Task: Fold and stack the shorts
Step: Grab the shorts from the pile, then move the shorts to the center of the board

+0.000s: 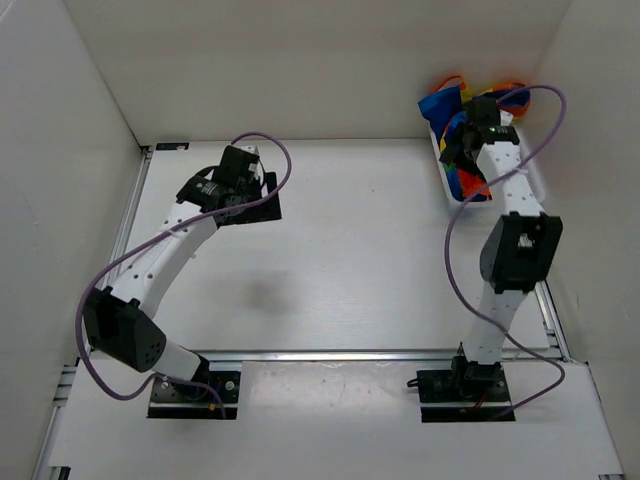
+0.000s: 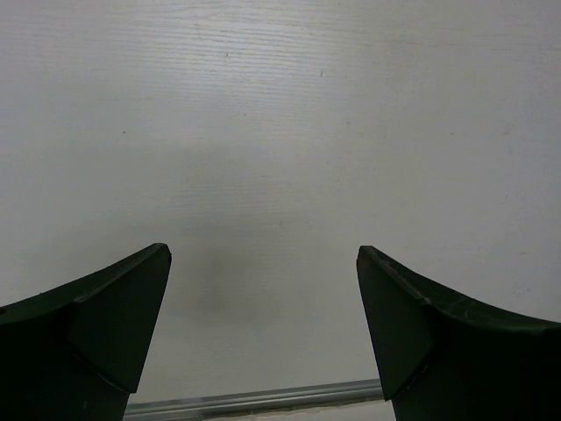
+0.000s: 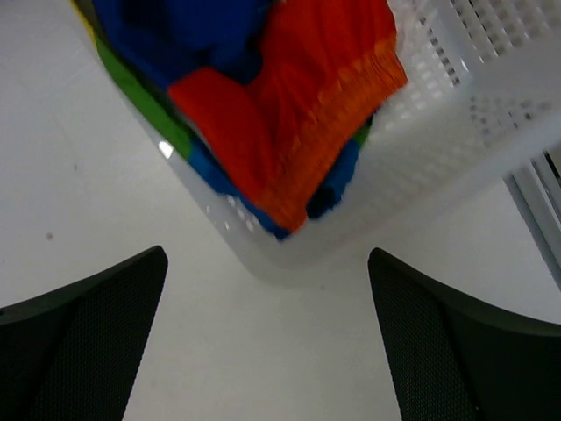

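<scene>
The rainbow-striped shorts (image 1: 446, 104) lie bunched in a white mesh basket (image 1: 449, 186) at the far right of the table. In the right wrist view the shorts (image 3: 294, 114) show red, orange, blue and green folds lying inside the basket's near corner (image 3: 438, 167). My right gripper (image 1: 460, 148) hovers over the basket. Its jaws (image 3: 267, 338) stand wide open and empty, just short of the basket's corner. My left gripper (image 1: 250, 200) is left of the table's centre, open and empty (image 2: 263, 324), over bare white surface.
White walls enclose the table on the left, back and right. A metal rail (image 2: 254, 401) shows under the left gripper. Purple cables loop from both arms (image 1: 455, 250). An aluminium rail (image 1: 340, 354) runs along the near edge by the arm bases.
</scene>
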You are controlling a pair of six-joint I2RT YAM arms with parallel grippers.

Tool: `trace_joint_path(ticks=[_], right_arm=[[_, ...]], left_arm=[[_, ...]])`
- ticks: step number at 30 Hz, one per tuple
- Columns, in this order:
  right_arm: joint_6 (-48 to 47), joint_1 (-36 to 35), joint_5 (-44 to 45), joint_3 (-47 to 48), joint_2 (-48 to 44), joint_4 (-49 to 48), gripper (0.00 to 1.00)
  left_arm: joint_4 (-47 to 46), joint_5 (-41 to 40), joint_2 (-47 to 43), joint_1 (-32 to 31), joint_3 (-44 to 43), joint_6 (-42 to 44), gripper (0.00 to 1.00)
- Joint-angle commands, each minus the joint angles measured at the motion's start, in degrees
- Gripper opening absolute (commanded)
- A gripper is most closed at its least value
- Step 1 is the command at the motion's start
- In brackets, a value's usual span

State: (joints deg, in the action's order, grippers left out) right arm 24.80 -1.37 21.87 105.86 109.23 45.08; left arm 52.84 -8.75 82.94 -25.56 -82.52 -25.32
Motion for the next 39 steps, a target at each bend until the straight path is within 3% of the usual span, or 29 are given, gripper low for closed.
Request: trace_joint_path(ticks=[1, 4, 5, 6, 7, 9, 10, 16, 17, 22, 23, 25, 31, 32, 33, 35, 36, 37, 39], right_arm=[[-1.51, 2.50, -3.76, 12.23, 10.26, 1.41, 0.97], [-0.98, 4.69, -6.63, 18.04, 16.35, 1.41, 0.80], [-0.98, 5.23, -8.66, 19.11, 17.58, 1.41, 0.63], [-0.98, 5.84, -9.90, 19.64, 18.90, 0.11, 0.55], [-0.46, 5.85, -9.91, 20.34, 18.91, 0.10, 0.26], [0.34, 5.85, -9.91, 20.35, 18.04, 0.10, 0.03], [0.86, 5.85, -8.87, 20.35, 16.82, -0.51, 0.00], [-5.53, 2.96, -8.59, 18.41, 0.13, -6.31, 0.00], [-7.20, 2.08, -9.55, 19.37, -3.29, -6.32, 0.00], [-15.12, -7.15, -21.31, 29.12, -9.82, -5.01, 0.00], [-16.43, -8.46, -28.91, 29.92, -11.48, -4.22, 0.00], [-17.50, -13.38, -34.41, 29.93, -13.24, -3.16, 0.00], [-15.32, -31.92, -37.61, 7.65, -22.91, -6.57, 0.00], [-12.87, -39.25, -34.21, -5.88, -24.57, -10.24, 0.00], [-11.28, -41.33, -33.65, -9.85, -24.59, -11.06, 0.00], [-10.03, -46.94, -36.10, -16.27, -21.46, -11.59, 0.12], [-10.03, -48.89, -34.97, -16.30, -19.69, -7.68, 0.23], [-10.03, -50.65, -31.05, -16.30, -16.45, -5.46, 0.44], [-9.42, -54.26, -25.67, -14.38, -15.54, -1.68, 0.66]], left_arm=[[0.07, 1.10, 1.34, 0.86, -4.22, 0.10, 0.99], [0.69, 2.42, 2.75, 0.86, -5.63, 0.10, 0.99], [1.38, 2.43, 3.28, 0.86, -5.63, 0.10, 0.99], [1.39, 2.43, 3.28, 0.86, -6.16, 0.10, 0.99], [1.39, 1.47, 3.28, 0.86, -6.16, 0.10, 0.99], [1.92, 0.23, 3.28, 0.86, -6.77, -0.43, 0.99], [1.92, 0.23, 3.28, 0.86, -6.78, -0.43, 0.99], [2.44, 0.84, 4.07, 3.40, -7.39, -1.04, 0.99], [4.01, 4.32, 6.60, 4.28, -8.00, -1.05, 0.99], [6.05, 6.20, 9.96, 8.14, -10.03, -1.57, 0.99], [6.05, 6.90, 9.18, 9.03, -10.64, -1.57, 0.99], [6.83, 9.10, 7.16, 11.40, -11.43, -1.57, 0.99], [9.21, 11.81, 2.15, 23.87, -13.19, -2.19, 0.99], [9.21, 12.35, 0.66, 27.46, -13.19, -2.71, 0.99], [9.21, 12.97, -0.05, 28.37, -12.58, -2.72, 0.99], [8.60, 14.02, -1.29, 28.90, -12.58, -1.67, 0.99], [8.60, 14.55, -1.29, 29.51, -12.58, -0.79, 0.99], [8.60, 15.16, -1.29, 29.52, -12.58, 1.22, 0.96], [9.48, 15.96, -1.29, 28.91, -13.19, 2.99, 0.96]])
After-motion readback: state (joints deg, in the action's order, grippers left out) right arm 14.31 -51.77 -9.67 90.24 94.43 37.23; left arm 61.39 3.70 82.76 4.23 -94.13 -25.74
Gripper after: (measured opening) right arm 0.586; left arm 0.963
